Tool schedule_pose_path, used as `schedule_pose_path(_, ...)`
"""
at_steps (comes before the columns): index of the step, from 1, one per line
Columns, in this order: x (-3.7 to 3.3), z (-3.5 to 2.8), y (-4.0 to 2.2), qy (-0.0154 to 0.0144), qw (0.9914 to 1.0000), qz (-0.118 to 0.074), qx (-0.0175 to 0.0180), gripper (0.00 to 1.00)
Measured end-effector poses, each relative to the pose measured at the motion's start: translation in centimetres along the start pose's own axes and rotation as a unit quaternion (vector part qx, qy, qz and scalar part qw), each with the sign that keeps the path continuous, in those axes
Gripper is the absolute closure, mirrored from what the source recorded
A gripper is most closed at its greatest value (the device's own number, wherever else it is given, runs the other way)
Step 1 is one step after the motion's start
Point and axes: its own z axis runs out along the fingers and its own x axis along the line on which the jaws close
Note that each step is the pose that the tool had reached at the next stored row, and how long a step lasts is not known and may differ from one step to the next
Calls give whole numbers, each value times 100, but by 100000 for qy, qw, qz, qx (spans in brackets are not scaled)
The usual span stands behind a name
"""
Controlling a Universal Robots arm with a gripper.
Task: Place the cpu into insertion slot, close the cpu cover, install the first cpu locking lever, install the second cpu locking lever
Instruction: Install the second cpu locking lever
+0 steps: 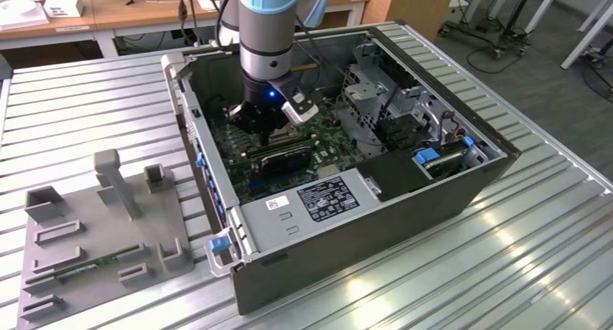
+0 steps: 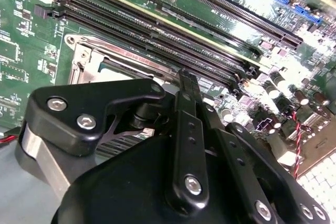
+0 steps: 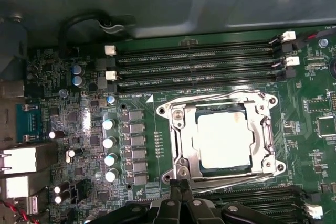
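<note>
In the first wrist view the pale square cpu (image 3: 223,140) lies flat in the insertion slot (image 3: 167,111) on the green motherboard. The silvery cpu cover (image 3: 181,145) is down over it and frames the chip. Thin wire levers run along two opposite sides of the socket, one (image 3: 210,98) by the memory slots and one (image 3: 231,179) on the gripper's side. My gripper (image 3: 179,183) has its black fingertips pressed together at the corner of that second lever, touching or just above it. In the second wrist view the gripper (image 2: 185,74) hides most of the cover (image 2: 89,56). In the exterior view the gripper (image 1: 266,129) reaches down inside the open computer case.
Long black memory slots (image 3: 199,61) lie beside the socket, and a row of capacitors (image 3: 108,140) stands on another side. The case walls (image 1: 192,129), a drive cage (image 1: 369,93) and the power supply (image 1: 316,197) hem the arm in. A grey fixture tray (image 1: 96,229) sits on the table.
</note>
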Motion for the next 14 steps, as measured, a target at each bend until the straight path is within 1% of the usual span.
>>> schedule_pose_path(3, 8, 8, 1, -78, 100000, -4, -117, 89)
schedule_pose_path(6, 9, 9, 2, -84, 100000, -5, -140, 89)
schedule_pose_path(11, 31, 22, -1, -186, 100000, -10, -215, 89)
schedule_pose_path(14, 32, 34, 1, -205, 99999, -13, -466, 89)
